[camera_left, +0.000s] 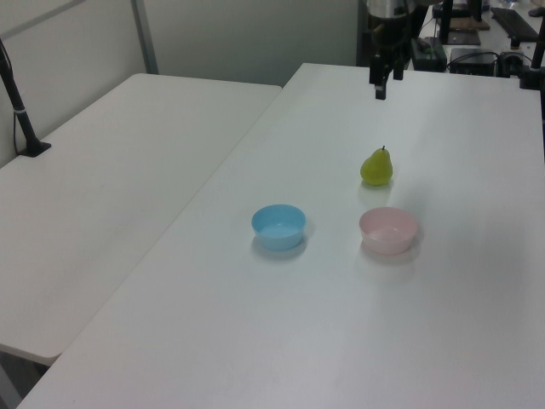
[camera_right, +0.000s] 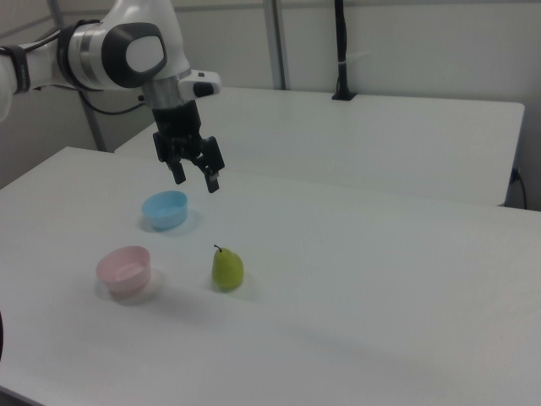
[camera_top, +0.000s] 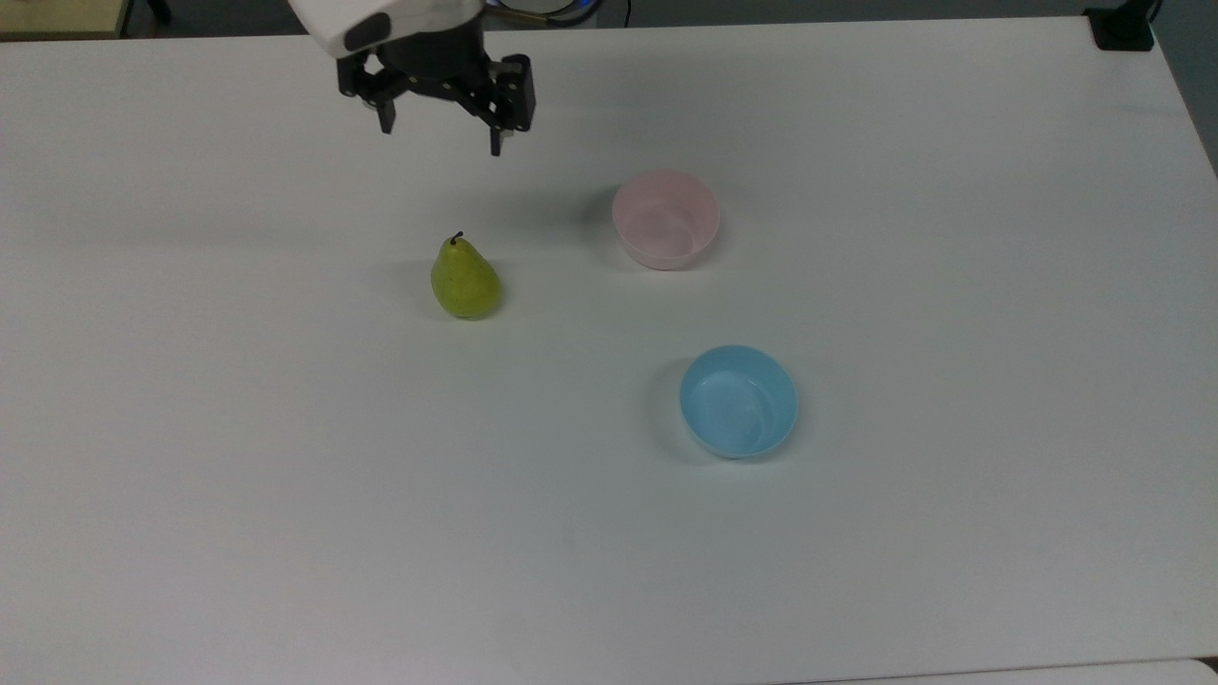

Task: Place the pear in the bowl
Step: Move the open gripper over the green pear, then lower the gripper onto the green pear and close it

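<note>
The gripper is seen hanging up in the air over the white counter with its jaws spread wide apart, nothing held between them and nothing touched. In the top view it sits at about 12 o'clock from the pear, well apart from it, and at roughly 10 o'clock from the pink bowl. The pear is stood upright on the bare counter, a yellow-green thing with a fat rounded base, a narrow top and a short dark stem poking up; it's not in the bowl, it's parked at about 8 o'clock from it in the top view with clear counter between the two. The bowl itself is small, round, pale pink, plain-sided and nothing is seen inside it. A light blue bowl of similar size is placed at about 5 o'clock from the pink one in the top view, also apart. The right view is where the white arm behind the gripper can actually be made out, plus a second counter behind the first one. The left view gets that neighbouring counter off at 9 o'clock, with the gripper up at the top edge, seen edge-on.
</note>
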Tool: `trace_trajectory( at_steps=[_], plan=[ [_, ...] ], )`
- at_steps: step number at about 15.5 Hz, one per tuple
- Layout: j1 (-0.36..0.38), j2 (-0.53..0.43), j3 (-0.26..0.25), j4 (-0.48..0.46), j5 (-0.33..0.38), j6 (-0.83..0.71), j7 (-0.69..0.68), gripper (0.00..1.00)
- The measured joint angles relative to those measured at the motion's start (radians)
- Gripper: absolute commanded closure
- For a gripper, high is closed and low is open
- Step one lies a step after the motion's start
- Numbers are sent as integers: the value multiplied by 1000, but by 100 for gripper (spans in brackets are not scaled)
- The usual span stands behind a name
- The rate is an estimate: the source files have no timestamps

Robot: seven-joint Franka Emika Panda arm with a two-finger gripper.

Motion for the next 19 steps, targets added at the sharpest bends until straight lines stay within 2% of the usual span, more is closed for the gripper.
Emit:
trace_trajectory(
  at_steps=[6, 12, 15, 19],
  plan=[
    [-13, 9, 9, -4, 20, 5, -50, 0],
    [-8, 29, -9, 0, 36, 24, -73, 0],
    [52, 106, -73, 8, 36, 30, -125, 0],
    [77, 194, -107, 11, 36, 32, -214, 0]
  ],
)
